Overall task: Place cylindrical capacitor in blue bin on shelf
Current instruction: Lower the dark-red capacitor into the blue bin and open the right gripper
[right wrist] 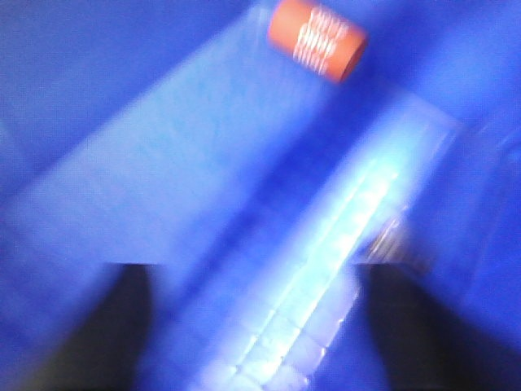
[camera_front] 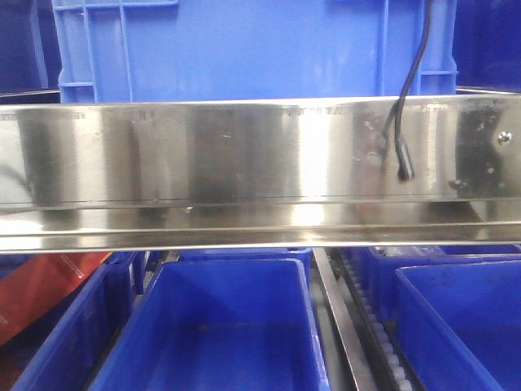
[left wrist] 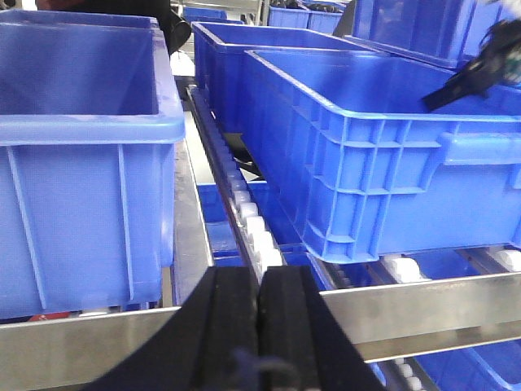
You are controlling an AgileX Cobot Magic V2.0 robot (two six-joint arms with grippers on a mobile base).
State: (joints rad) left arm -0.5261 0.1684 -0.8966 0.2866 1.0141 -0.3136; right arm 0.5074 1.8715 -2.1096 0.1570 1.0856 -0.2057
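In the right wrist view an orange cylindrical capacitor point(right wrist: 317, 40) with white print lies on the floor of a blue bin point(right wrist: 163, 163), apart from my right gripper point(right wrist: 252, 318). That gripper is open and empty, its dark fingers point(right wrist: 114, 326) spread wide above the bin floor; the view is blurred. My left gripper point(left wrist: 260, 281) is shut and empty in front of the steel shelf rail point(left wrist: 423, 305). The right arm point(left wrist: 480, 69) shows over the large blue bin point(left wrist: 391, 155) in the left wrist view. The shelf's wide shiny rail point(camera_front: 244, 163) fills the front view.
Blue bins stand on the upper tier point(camera_front: 244, 49) and lower tier point(camera_front: 220, 326). White roller tracks point(left wrist: 252, 228) run between bins. Another blue bin point(left wrist: 73, 138) stands left of my left gripper. A black cable point(camera_front: 403, 122) hangs over the rail. A red-orange item point(camera_front: 41, 289) lies at lower left.
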